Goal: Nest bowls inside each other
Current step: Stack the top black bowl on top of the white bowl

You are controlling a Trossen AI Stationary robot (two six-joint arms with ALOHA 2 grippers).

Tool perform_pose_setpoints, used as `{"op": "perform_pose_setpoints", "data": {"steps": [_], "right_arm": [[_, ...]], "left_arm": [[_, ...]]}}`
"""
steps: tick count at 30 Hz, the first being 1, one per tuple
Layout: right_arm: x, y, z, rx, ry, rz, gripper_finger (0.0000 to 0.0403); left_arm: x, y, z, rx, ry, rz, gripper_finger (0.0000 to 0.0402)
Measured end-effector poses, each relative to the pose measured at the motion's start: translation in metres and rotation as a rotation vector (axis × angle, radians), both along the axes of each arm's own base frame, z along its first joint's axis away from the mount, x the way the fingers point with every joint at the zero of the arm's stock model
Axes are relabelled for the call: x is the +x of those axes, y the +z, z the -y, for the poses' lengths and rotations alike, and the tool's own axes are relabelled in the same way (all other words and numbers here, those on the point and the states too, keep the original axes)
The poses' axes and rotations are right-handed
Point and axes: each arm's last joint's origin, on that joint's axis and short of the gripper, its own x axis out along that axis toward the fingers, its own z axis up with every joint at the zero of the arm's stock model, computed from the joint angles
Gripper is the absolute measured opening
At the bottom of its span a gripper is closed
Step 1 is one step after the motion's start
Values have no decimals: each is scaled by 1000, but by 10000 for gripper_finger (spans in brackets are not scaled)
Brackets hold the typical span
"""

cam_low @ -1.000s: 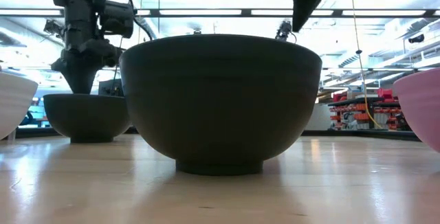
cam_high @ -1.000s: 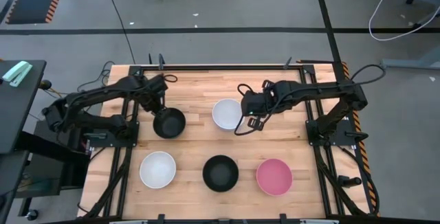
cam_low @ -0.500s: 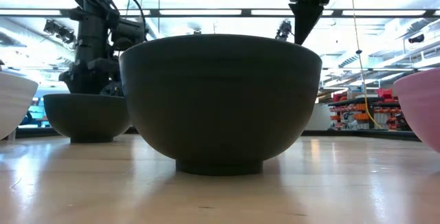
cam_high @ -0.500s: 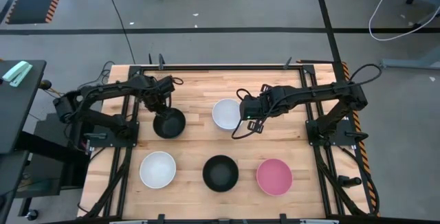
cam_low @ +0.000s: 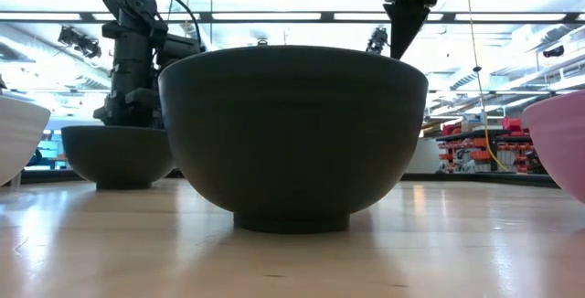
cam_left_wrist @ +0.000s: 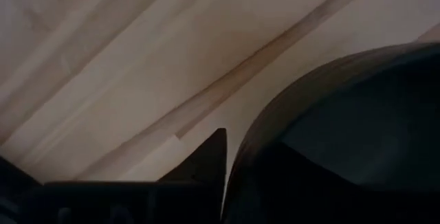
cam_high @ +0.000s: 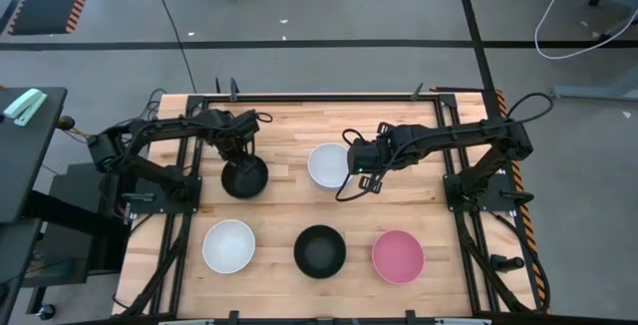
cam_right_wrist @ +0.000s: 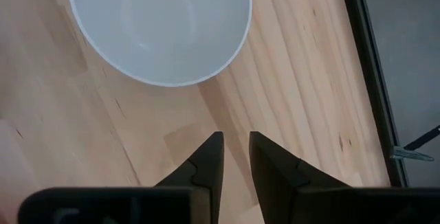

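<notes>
While the left claw (cam_high: 239,158) straddles the back black bowl (cam_high: 245,178)'s twelve-o'clock rim, unpinched, a shallow bite risks slipping; right claw (cam_right_wrist: 236,157) hovers, narrowly parted.

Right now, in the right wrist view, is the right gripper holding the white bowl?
No. The right gripper hangs over bare wood beside the white bowl, its fingers close together with nothing between them.

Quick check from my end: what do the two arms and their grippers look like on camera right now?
Both arms are dark, jointed and slim, with black cables looping along them. The left gripper and right gripper each have two dark fingers tapering to wedge-shaped tips. No markings are readable.
</notes>
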Motion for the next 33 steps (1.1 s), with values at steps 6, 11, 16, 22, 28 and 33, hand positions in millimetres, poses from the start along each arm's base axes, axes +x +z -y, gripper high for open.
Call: {"op": "perform_pose_setpoints", "data": {"steps": [6, 11, 16, 22, 28, 33], "right_arm": [[1, 0, 0, 1, 0, 5, 78], [1, 0, 0, 1, 0, 9, 78], [1, 0, 0, 1, 0, 10, 78], [1, 0, 0, 1, 0, 10, 78], [1, 0, 0, 1, 0, 10, 78], [-2, -9, 0, -2, -3, -29, 78]], "left_arm": [[2, 1, -1, -3, -3, 29, 13], [6, 9, -4, 23, -57, 39, 18], [16, 28, -10, 70, -59, 73, 10], [26, 57, -16, 98, -60, 129, 10], [37, 93, -18, 133, -66, 189, 11], [50, 126, -11, 176, -110, 279, 10]]}}
